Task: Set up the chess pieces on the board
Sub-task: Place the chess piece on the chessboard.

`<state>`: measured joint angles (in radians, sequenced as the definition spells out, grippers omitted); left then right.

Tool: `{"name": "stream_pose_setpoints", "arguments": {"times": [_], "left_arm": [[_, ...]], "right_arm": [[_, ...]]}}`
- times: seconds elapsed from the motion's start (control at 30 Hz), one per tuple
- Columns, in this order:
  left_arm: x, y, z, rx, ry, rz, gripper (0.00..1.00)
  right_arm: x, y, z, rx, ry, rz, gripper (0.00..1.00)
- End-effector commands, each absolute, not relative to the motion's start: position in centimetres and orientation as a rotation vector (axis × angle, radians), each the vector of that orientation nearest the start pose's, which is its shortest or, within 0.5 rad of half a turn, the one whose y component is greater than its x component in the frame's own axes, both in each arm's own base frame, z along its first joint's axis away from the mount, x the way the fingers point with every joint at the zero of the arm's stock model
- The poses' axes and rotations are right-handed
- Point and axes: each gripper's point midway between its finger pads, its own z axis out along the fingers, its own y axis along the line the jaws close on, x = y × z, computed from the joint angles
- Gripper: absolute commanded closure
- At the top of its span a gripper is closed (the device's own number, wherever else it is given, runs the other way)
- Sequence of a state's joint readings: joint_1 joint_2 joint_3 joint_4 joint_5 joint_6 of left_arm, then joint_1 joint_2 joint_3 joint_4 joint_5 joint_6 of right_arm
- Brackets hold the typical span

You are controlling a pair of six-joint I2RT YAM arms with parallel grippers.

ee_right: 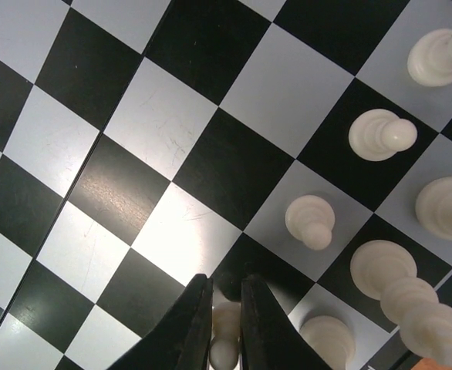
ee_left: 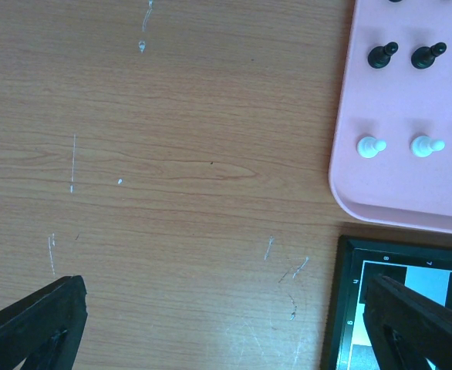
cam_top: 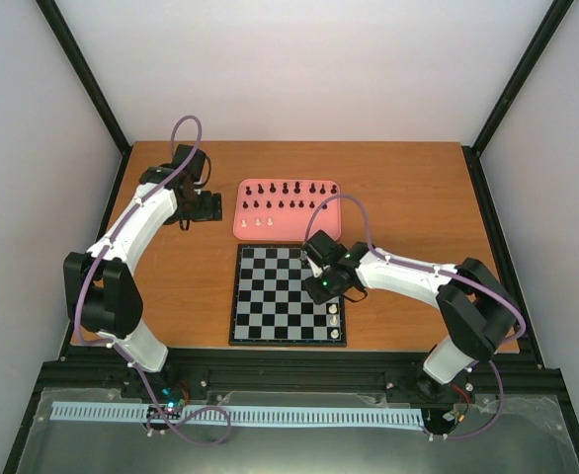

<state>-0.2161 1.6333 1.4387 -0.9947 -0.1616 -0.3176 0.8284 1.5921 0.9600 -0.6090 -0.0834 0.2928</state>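
The right gripper (ee_right: 224,282) fills the bottom centre of its wrist view. Its fingers are drawn almost together and pinch a white piece (ee_right: 226,343). Only a sliver of the piece shows, so I cannot tell what kind it is, or whether its base touches the board (ee_right: 156,116). It sits low in the frame, and six white men (ee_right: 380,135) stand on the squares to its right.

The step in hand looks like setting this piece down among those men. To do it well:
- Come straight down and centre the piece on its own square.
- Mind the neighbour at lower right, which stands just beside the right finger.
- Part the fingers only slightly once the base sits flat.
- Lift straight up, since any sideways drift would likely topple a neighbour.

The top view gives the layout the wrist camera cannot. The board lies at the middle of the table (cam_top: 418,197), with the pink tray (cam_top: 299,231) just above it in the frame. The tray carries two rows of black men (cam_top: 285,188) and three white ones at its lower left. Only the board's lower right corner shows men, so I judge the task to be at an early stage. From there the arm hides the held piece entirely.

The left wrist view adds the left gripper (ee_left: 224,289). Its jaws are spread wide with nothing between them, over wood near the tray's corner. The board's corner shows at lower right.
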Motion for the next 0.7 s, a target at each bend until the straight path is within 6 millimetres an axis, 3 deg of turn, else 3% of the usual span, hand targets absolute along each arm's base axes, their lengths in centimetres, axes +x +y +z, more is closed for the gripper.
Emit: {"name": "stream_pose_setpoints", "arguments": {"times": [0.0,0.67], "left_arm": [[37.81,-5.5,17.07,-0.177,2.696,0.073,0.0],[37.87,-5.5,17.01,-0.176,2.696,0.074,0.0]], "right_arm": [[22.43,26.24,4.55,-0.794,2.756,0.335,0.86],[23.28,26.33,4.66,-0.809,2.738,0.287,0.81]]}}
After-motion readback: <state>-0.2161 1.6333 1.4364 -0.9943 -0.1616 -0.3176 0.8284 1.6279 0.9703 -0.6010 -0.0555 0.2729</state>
